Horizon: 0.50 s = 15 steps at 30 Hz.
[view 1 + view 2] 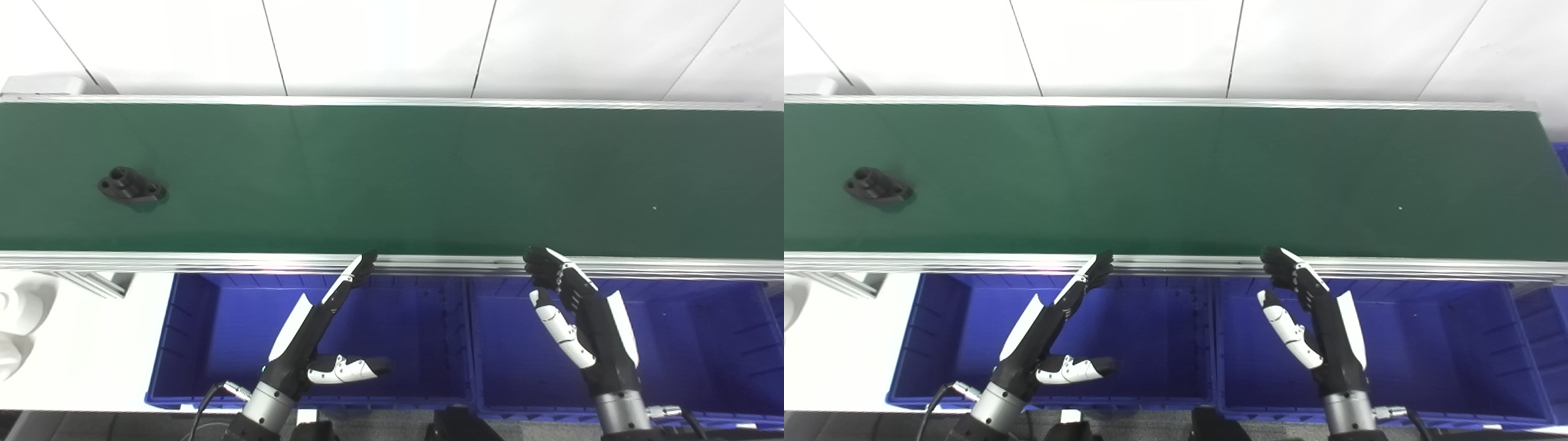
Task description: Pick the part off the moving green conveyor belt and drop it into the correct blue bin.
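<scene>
black part point(131, 185) (no readable writing)

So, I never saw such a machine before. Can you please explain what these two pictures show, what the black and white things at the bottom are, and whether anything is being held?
Both pictures come from two cameras side by side on a humanoid robot's head, so they show one scene from slightly different spots. The black and white things are the robot's left hand and right hand. Both are open with the thumb apart from the fingers, and hold nothing. They hover over two blue bins, near the metal edge of the green conveyor belt. One small black part lies on the belt, far to the left, out of touch with either hand.
</scene>
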### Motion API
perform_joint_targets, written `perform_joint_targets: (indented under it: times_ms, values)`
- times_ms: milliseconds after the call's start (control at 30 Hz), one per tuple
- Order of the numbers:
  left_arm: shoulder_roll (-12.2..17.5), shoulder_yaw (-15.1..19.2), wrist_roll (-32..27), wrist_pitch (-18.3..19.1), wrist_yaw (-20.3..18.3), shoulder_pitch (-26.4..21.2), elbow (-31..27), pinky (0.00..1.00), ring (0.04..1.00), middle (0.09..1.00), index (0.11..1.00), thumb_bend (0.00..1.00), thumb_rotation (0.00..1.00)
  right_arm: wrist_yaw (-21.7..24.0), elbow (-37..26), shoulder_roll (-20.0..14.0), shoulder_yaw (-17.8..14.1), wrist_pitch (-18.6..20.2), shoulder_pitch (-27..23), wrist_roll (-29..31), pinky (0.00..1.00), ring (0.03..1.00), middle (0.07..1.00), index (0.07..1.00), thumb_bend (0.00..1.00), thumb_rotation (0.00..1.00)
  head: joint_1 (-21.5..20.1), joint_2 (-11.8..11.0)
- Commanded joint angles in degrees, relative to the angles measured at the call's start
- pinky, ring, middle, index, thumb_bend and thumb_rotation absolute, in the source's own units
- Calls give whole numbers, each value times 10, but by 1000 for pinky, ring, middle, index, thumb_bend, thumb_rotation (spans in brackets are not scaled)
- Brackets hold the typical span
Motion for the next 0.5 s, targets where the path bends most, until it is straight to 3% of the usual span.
perform_joint_targets:
  times_ms: [0,467]
  values:
    - [4,1,-4,-10,3,-1,-16,941,966,986,983,745,635,-4,-20,6,1,-9,4,-2,745,789,800,806,495,739,-1,0]
    - [4,4,-10,-17,4,-6,-4,940,967,987,982,749,616,0,-26,11,6,1,4,-1,779,807,812,821,445,725,-18,-5]
